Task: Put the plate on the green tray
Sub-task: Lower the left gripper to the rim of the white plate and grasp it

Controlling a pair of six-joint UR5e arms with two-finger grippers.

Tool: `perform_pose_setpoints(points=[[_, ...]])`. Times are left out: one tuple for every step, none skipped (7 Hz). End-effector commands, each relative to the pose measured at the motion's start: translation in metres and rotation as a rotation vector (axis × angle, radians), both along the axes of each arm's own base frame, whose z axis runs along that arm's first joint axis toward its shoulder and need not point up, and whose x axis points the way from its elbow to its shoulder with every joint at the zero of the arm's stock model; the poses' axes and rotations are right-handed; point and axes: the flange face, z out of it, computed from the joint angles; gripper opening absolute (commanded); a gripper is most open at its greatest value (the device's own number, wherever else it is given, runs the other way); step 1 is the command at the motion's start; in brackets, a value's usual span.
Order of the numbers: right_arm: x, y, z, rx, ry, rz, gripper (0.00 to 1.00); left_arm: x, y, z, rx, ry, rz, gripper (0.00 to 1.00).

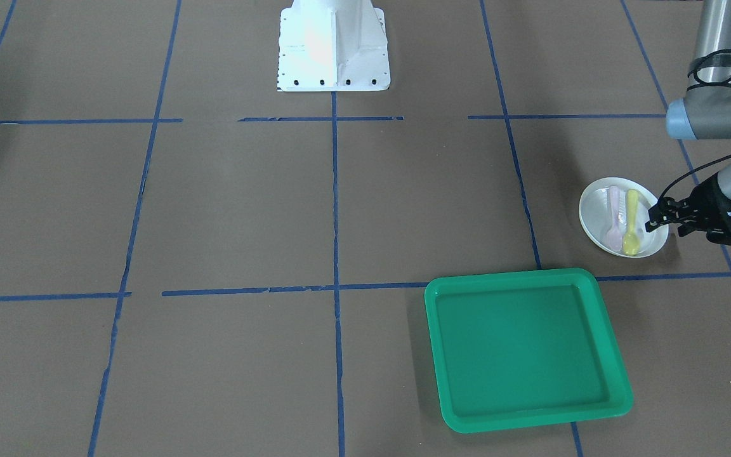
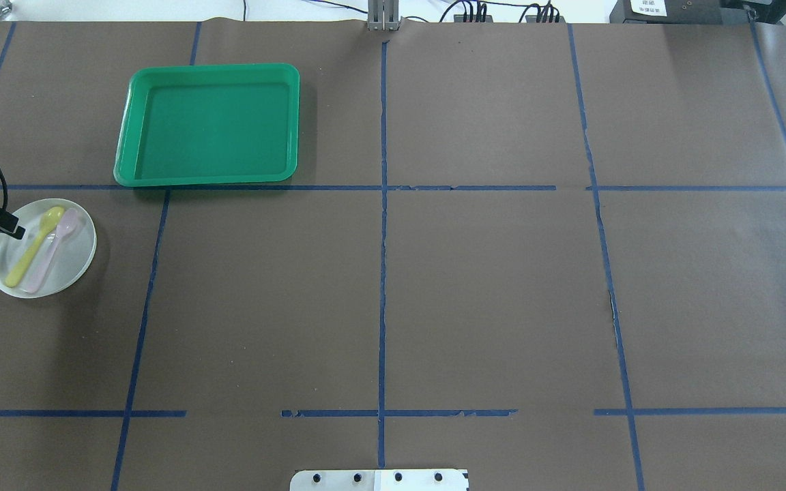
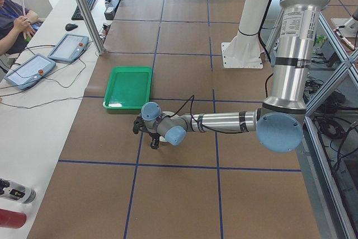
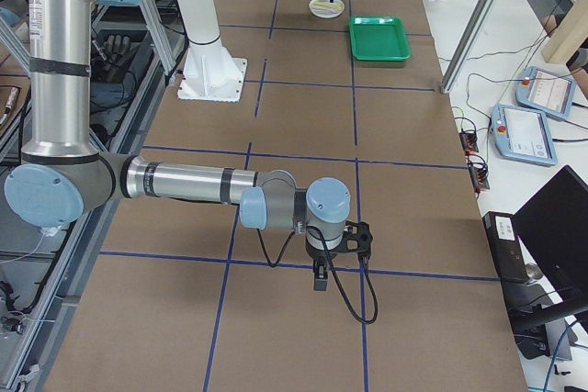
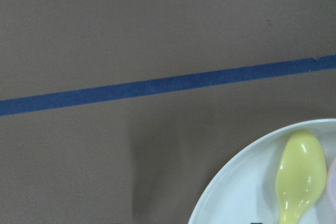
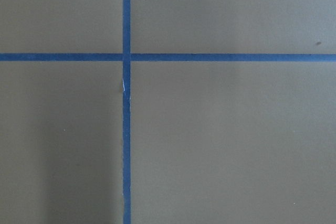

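The plate [image 1: 594,212] sits on the table [image 1: 245,209] near the green tray [image 1: 518,343] but not touching it, with a yellow spoon [image 1: 631,222] and a pink spoon [image 1: 613,219] lying side by side in it. The left gripper [image 1: 652,219] has its tips at the plate's rim, though I can't tell if they pinch it. The right gripper [image 4: 320,274] hangs well above the table far off, and it is wide open.

I observe my left gripper [image 2: 12,229] with its tip at the rim of the plate [image 2: 74,264]; grip unconfirmed. Just right of the tip, a yellow spoon [image 2: 33,247] and a pink spoon [image 2: 54,249] lie side by side. The green tray [image 2: 209,68] sits forward-right of the gripper, apart from the plate.
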Motion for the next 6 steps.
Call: perform_pose_setpoints(points=[[0.000,0.000,0.000,0.001,0.000,0.000,1.00,0.001,0.001,0.001,0.006,0.002,0.007,0.43],[0.000,0.000,-0.001,0.002,0.000,0.000,1.00,0.001,0.001,-0.002,0.015,0.005,0.010,0.26],[0.000,0.000,0.000,0.001,0.000,0.000,1.00,0.001,0.002,-0.003,0.013,0.008,0.012,0.09],[0.000,0.000,-0.001,0.002,0.000,0.000,1.00,0.000,0.004,-0.003,0.011,0.012,0.014,0.00],[0.000,0.000,0.000,0.001,0.000,0.000,1.00,-0.002,0.006,-0.007,0.018,0.018,0.014,0.00],[0.000,0.000,0.000,0.001,0.000,0.000,1.00,-0.004,0.014,-0.015,-0.024,0.096,0.054,0.00]])
